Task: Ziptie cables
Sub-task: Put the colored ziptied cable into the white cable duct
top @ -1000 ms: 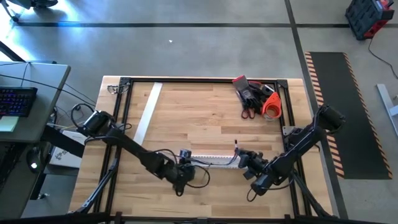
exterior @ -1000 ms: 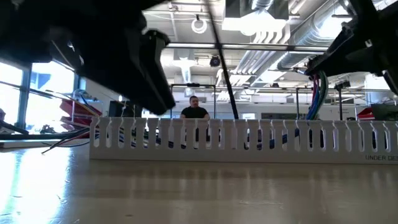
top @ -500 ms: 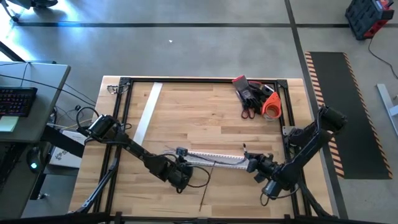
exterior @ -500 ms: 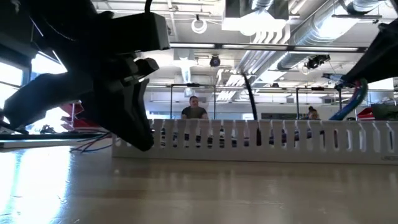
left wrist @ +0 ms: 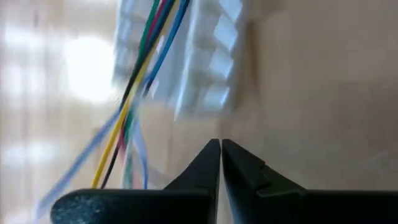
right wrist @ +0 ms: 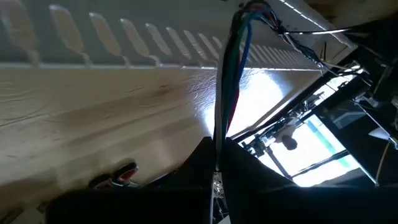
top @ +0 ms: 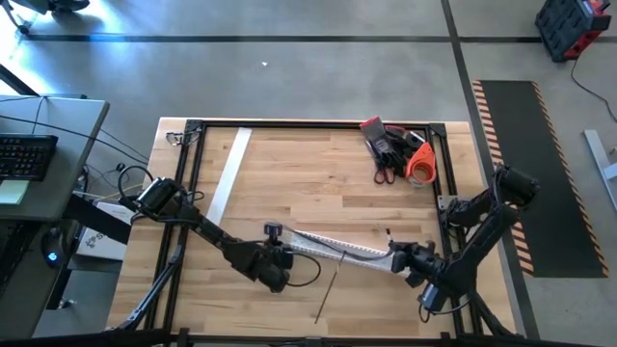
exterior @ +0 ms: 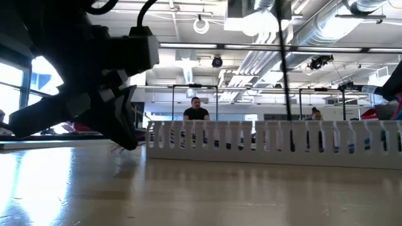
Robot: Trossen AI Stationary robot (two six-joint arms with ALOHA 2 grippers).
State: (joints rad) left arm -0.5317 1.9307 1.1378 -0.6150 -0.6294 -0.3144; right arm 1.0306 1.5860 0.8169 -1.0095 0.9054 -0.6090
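The cables (left wrist: 146, 68) are a bunch of thin coloured wires that runs through a white slotted channel (top: 337, 246) lying aslant on the table's near half. They spill out of its left end in a loose fan. My left gripper (top: 277, 266) is shut just off that end with nothing between its fingers (left wrist: 220, 148). My right gripper (top: 400, 258) is at the channel's right end, shut on the cables (right wrist: 233, 56). In the low view the channel (exterior: 270, 143) stands behind my left gripper (exterior: 119, 122). My right gripper pinches the cable bunch (right wrist: 218, 152) between its two fingers, where it comes out of the channel's right end. The fingers come slanting down from the table's near right. The wires run straight from the fingers to the channel, which lies on the table.
A thin dark strip (top: 326, 297) stands up from the channel. A second white strip (top: 229, 172) lies at the far left. A red, black and orange heap of tools (top: 397, 149) sits at the far right corner. A black frame (top: 193, 164) borders the table.
My right gripper has gone toward the table's right and near edges with the cables. The channel's right end has followed it, so the channel has turned from level to aslant. My left gripper has tipped further down beside the channel's left end.
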